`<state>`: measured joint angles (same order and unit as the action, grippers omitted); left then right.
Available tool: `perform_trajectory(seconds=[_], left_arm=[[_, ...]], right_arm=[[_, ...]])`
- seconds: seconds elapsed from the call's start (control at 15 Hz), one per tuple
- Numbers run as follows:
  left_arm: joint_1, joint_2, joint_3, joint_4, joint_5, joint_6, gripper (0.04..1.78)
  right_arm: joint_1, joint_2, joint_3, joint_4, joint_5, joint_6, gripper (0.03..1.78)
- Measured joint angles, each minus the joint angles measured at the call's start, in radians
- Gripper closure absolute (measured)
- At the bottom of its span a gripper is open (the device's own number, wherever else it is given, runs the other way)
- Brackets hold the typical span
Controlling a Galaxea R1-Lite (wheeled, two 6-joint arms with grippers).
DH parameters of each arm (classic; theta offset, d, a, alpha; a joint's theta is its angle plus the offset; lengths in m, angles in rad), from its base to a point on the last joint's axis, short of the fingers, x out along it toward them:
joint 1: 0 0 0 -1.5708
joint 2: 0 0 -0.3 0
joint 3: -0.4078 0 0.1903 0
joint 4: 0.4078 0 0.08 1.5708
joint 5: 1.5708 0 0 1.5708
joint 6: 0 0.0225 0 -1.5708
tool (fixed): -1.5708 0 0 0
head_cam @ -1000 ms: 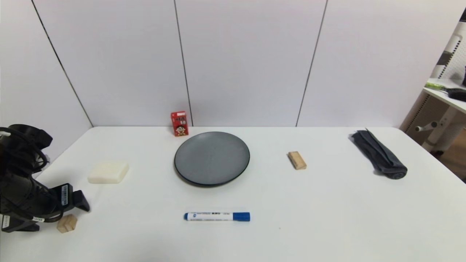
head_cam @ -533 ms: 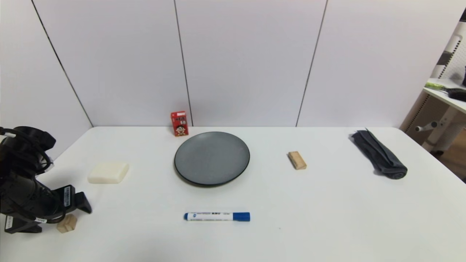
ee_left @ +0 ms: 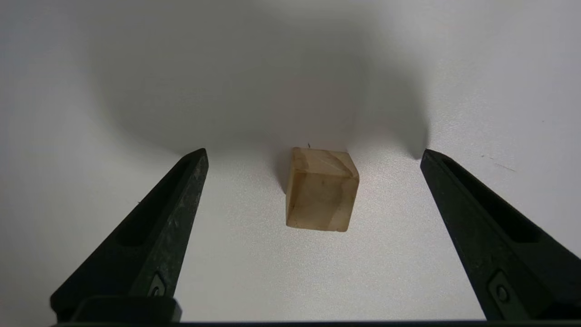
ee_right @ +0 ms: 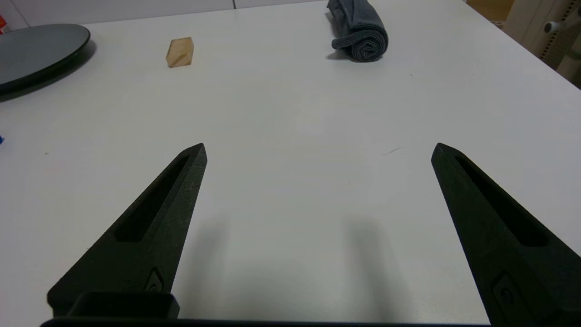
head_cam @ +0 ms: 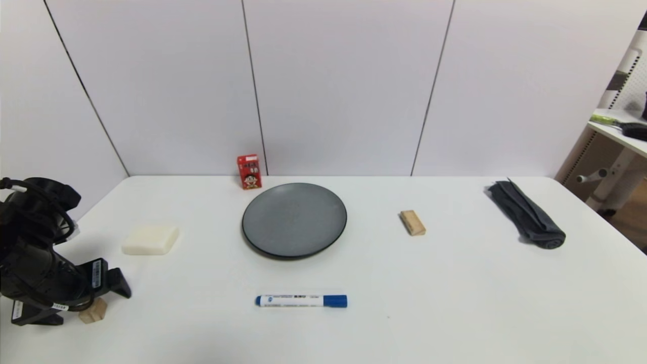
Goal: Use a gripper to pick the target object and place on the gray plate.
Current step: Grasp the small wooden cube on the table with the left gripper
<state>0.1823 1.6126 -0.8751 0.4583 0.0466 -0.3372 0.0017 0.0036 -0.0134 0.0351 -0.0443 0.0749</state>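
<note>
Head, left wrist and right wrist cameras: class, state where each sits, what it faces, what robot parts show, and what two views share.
Head: above, facing down at the table; left gripper at the cube.
Left wrist: on the left arm, facing the cube between open fingers.
Right wrist: on the right arm, facing the table; open fingers.
Shared by head and right wrist: gray plate.

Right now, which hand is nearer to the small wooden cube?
Left. The left hand is open around the cube, fingers not touching it. The right hand is open too, with no cube in its view.
</note>
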Motion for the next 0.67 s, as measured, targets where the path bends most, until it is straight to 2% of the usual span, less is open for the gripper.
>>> perform_trajectory(seconds=[0.2, 0.47, 0.53, 0.67], left_arm=[[0.0, 0.0, 0.001, 0.001, -0.003, 0.0, 0.63], [0.001, -0.002, -0.001, -0.003, 0.0, 0.0, 1.08], [0.001, -0.002, -0.002, -0.003, -0.001, 0.001, 1.45], [0.0, -0.006, -0.006, -0.005, -0.002, 0.009, 1.42]], right_arm=[[0.0, 0.0, 0.0, 0.0, 0.0, 0.0, 0.1], [0.0, 0.0, 0.0, 0.0, 0.0, 0.0, 0.1], [0.0, 0.0, 0.0, 0.0, 0.0, 0.0, 0.1], [0.0, 0.0, 0.0, 0.0, 0.0, 0.0, 0.1]])
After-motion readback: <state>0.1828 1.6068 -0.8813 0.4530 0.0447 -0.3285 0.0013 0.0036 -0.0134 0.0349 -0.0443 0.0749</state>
